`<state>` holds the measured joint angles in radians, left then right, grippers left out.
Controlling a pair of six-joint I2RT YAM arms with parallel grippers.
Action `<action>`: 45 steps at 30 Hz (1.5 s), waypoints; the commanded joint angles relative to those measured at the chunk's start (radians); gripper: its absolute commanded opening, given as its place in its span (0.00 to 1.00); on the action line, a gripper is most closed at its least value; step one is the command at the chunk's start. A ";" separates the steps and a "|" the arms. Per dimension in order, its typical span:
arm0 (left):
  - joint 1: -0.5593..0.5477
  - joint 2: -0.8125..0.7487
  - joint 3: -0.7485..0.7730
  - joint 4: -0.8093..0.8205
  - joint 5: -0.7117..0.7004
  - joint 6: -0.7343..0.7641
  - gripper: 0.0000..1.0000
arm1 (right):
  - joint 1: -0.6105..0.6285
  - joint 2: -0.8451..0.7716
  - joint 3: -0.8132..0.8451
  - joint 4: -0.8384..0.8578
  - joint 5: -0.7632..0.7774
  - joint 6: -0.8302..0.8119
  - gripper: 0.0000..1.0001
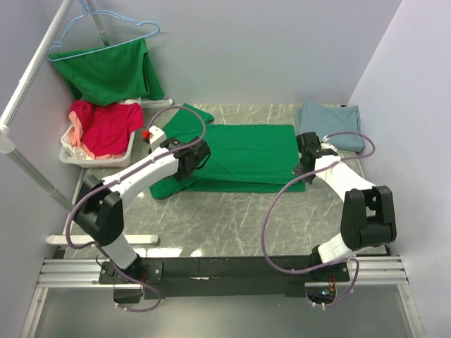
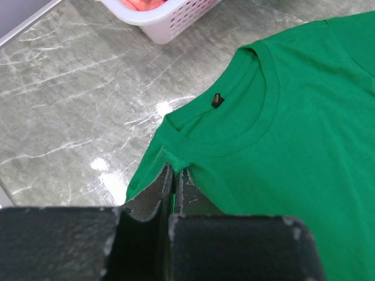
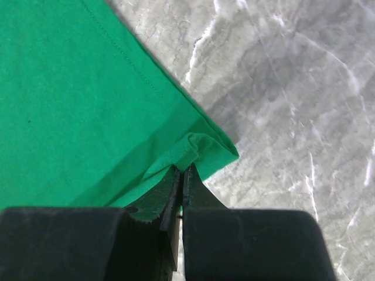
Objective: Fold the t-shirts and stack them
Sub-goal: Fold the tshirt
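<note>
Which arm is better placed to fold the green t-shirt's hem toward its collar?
Probably the right arm: the right tool is shut on the hem corner of the green t-shirt, while the left tool pinches the shoulder beside the collar.

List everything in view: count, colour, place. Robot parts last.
green tee: 1, bright green, flat on the table centre
hung tee: 1, green, draped at back left below the hanger
blue-grey tee: 1, blue-grey, folded, back right
red tee: 1, red, in the basket
pink cloth: 1, pink, in the basket under the red tee
basket: 1, white, table's left side
hanger: 1, pale blue, back left
rack pole: 1, white, left edge
table: 1, grey marble
left arm: 1, white and black
right arm: 1, white and black
left tool: 1, black, shut on the green tee's shoulder
right tool: 1, black, shut on its corner
</note>
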<state>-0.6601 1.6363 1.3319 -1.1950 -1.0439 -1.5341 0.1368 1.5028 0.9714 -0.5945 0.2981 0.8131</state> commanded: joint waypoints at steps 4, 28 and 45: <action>0.031 0.059 0.058 0.051 -0.034 0.068 0.01 | -0.009 0.059 0.059 0.038 -0.011 -0.037 0.02; 0.076 0.361 0.265 0.357 -0.119 0.392 0.01 | -0.011 0.203 0.131 0.036 -0.024 -0.048 0.05; 0.091 0.445 0.352 0.529 -0.168 0.571 0.62 | -0.019 0.125 0.116 0.025 0.016 -0.066 0.75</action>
<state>-0.5789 2.1113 1.6470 -0.6994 -1.1553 -0.9874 0.1291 1.7042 1.0805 -0.5694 0.2687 0.7486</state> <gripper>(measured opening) 0.543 0.740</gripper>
